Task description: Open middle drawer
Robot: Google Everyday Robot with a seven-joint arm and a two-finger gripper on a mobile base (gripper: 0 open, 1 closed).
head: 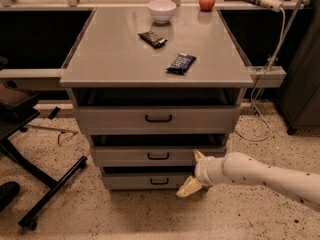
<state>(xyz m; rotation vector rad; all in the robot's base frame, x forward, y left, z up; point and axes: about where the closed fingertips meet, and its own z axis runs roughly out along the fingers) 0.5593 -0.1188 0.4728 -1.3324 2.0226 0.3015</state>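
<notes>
Dim, warm light falls from above onto the flat grey tabletop [125,59] (soft sheen near its far end); black shadow sits under its overhang. The cream two-finger gripper [194,173], low right of centre, is evenly lit.

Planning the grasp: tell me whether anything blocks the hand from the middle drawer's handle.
Nothing visible does. The hand hovers, open, by the middle drawer's right end; only bare drawer front lies between it and the handle.
</notes>
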